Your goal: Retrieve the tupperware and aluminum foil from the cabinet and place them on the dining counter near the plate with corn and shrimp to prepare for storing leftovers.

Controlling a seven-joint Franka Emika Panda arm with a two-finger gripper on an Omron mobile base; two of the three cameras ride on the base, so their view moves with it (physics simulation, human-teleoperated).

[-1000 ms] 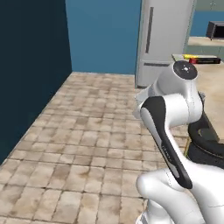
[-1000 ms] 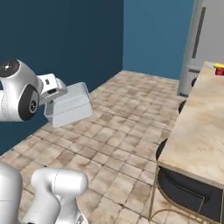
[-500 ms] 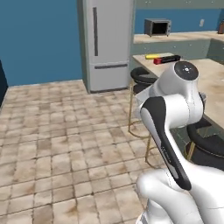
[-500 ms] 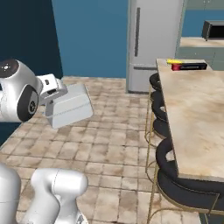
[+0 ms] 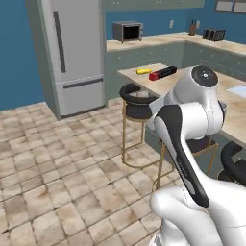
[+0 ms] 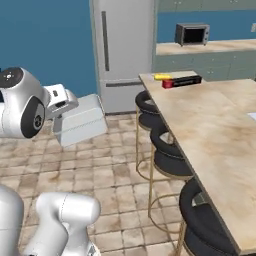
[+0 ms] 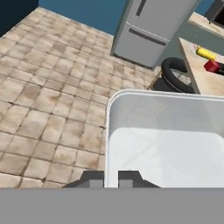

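Observation:
My gripper (image 6: 63,116) is shut on the rim of the clear tupperware (image 6: 81,125), held out in front of my arm above the tiled floor. From the hand camera the tupperware (image 7: 166,144) spreads out just ahead of my gripper (image 7: 111,178). The black aluminum foil (image 5: 163,73) box lies at the far end of the dining counter (image 5: 169,85), red end to the left. Its spot on the dining counter (image 6: 212,122) puts the aluminum foil (image 6: 182,81) well ahead and to the right of the gripper. A small yellow piece (image 6: 162,77) lies beside it; whether it is the corn I cannot tell.
Black round stools (image 6: 169,156) line the counter's near side, one at its far corner (image 5: 138,98). A grey fridge (image 6: 122,50) stands ahead against the blue wall. A microwave (image 5: 128,31) sits on the back worktop. Tiled floor (image 5: 62,182) lies open on the left.
The whole picture has swung: the base has turned from the blue wall and floor toward the fridge and the dining counter. The tupperware has stayed in my shut gripper.

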